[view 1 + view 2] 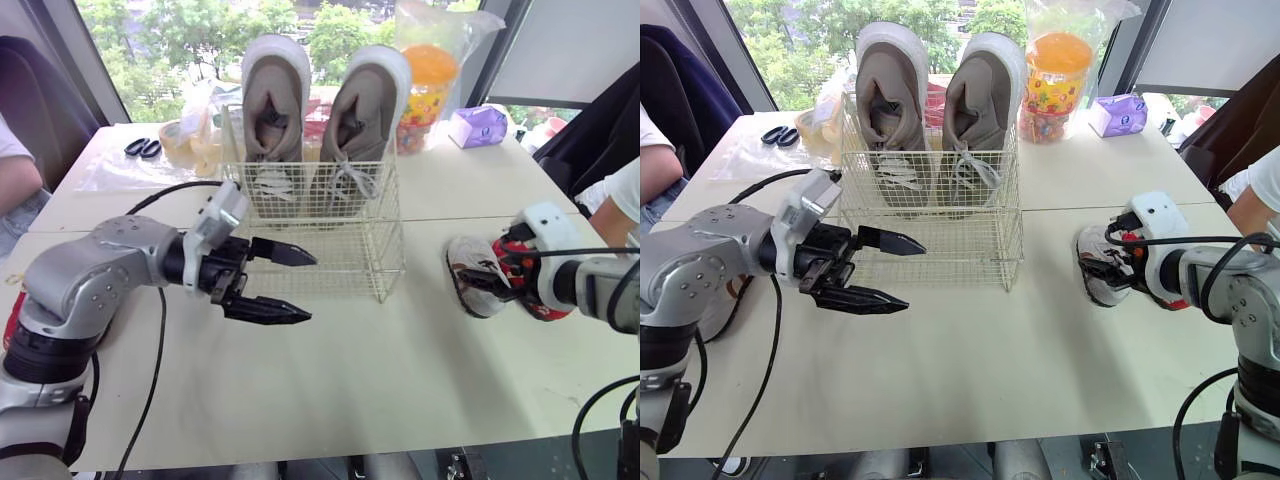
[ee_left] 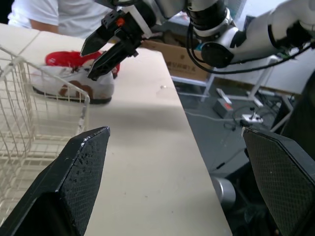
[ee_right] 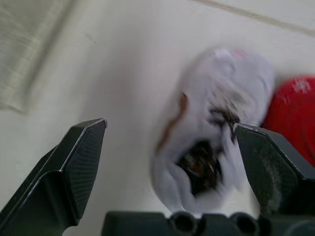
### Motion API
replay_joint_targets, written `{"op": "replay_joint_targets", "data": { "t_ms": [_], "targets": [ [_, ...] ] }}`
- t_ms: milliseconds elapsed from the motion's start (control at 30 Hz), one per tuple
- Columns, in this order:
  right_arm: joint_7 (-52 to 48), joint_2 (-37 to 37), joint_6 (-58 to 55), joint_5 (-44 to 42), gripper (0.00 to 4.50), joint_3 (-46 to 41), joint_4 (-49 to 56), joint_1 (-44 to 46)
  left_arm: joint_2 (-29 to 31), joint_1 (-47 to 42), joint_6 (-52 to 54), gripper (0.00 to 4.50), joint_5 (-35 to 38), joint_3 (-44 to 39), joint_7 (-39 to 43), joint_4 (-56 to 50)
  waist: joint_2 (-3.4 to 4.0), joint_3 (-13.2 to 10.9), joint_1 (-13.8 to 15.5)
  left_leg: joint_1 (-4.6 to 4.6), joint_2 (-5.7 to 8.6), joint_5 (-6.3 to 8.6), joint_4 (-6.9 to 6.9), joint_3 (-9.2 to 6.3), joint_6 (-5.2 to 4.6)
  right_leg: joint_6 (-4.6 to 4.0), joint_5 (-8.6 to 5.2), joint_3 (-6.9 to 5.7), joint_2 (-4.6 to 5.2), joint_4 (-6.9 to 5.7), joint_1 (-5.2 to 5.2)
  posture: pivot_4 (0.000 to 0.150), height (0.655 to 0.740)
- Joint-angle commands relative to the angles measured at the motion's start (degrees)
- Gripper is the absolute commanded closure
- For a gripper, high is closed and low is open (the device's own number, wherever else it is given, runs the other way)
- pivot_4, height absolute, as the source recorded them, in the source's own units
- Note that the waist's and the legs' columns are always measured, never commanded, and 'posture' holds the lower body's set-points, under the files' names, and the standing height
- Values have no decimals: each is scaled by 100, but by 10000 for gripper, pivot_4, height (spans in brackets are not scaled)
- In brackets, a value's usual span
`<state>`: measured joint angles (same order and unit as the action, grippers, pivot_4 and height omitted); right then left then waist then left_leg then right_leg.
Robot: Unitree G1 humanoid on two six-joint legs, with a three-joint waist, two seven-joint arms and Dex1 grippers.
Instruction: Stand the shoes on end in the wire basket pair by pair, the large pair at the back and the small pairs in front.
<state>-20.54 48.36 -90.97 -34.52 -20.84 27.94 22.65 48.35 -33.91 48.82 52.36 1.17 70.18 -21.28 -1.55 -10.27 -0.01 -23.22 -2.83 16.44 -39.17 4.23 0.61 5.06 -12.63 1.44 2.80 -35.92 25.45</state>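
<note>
The table (image 1: 330, 390) carries the wire basket (image 1: 385, 262) at centre, with the large grey pair (image 1: 275, 100) standing on end at its twelve o'clock. So the small pairs are up. The left gripper (image 1: 311, 288), fingers spread and holding nothing, hangs at the basket's eight o'clock. The right gripper (image 2: 88, 63), spread too, bears on the small white shoe (image 2: 74, 88) at three o'clock, the red shoe (image 3: 293, 113) just beside it. Next, I'd say: pinch that white shoe and tip it upright.

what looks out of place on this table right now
Nothing looks spilled or broken. A small white shoe and a red shoe lie on the table right of the wire basket, not inside it. The large grey pair stands on end at its back.
</note>
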Motion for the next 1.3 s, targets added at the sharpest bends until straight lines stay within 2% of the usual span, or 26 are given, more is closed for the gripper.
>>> {"op": "replay_joint_targets", "data": {
  "t_ms": [33,133,433,733,767,833,967,1067,1133,1300],
  "targets": [
    [180,-124,185,237,0,-186,164,-152,83,329,-151,788,-118,-105,-57,-315,0,0,-47,1,0,0,0,0,-1,1,-1,0,0,0,-1,1500,7400],
    [264,-188,494,439,0,-83,21,-286,126,586,-251,788,-256,-135,-125,-455,1,0,-71,-1,0,0,0,0,0,1,0,0,0,0,0,1500,7400],
    [181,-557,774,534,0,-70,-625,-309,52,724,117,788,175,-405,-747,-852,0,0,-75,0,0,0,0,-2,-1,2,0,1,-1,0,-1,1500,7400],
    [41,-547,1173,685,0,304,-1072,-460,39,996,-36,788,53,-410,-976,-904,0,1,-76,1,0,0,0,-2,-1,1,0,1,-2,0,-2,1500,7400],
    [33,-567,1218,693,4085,342,-1104,-448,66,1055,-77,0,22,-424,-966,-917,0,1,-76,1,0,0,0,-2,-1,2,0,1,-2,0,-2,1500,7400],
    [28,-587,1279,707,7494,400,-1149,-427,111,1134,-129,0,-4,-459,-947,-934,1,1,-77,1,0,0,0,-2,-1,2,0,1,-2,0,-2,1500,7400],
    [-24,-613,1288,665,26470,440,-1145,-361,198,1313,-160,0,99,-688,-948,-1008,-1,2,-89,3,0,0,-1,-2,-1,1,0,1,-2,0,-3,1500,7400],
    [-25,-613,1248,661,37869,435,-1101,-266,181,1362,-154,0,172,-815,-994,-993,-4,3,-87,7,0,0,-1,-2,-1,1,0,2,-2,-1,-6,1500,7400],
    [-7,-592,1259,678,40990,414,-1066,-172,147,1335,-127,0,248,-886,-1044,-956,-4,3,-92,7,0,0,-1,-2,-1,1,0,2,-2,0,-6,1500,7400],
    [135,-481,1802,860,41089,159,-916,327,121,1059,20,0,579,-1097,-1237,-778,0,1,-93,5,0,0,0,-2,-1,1,0,2,-3,-2,-3,1500,7400]
  ]
}}
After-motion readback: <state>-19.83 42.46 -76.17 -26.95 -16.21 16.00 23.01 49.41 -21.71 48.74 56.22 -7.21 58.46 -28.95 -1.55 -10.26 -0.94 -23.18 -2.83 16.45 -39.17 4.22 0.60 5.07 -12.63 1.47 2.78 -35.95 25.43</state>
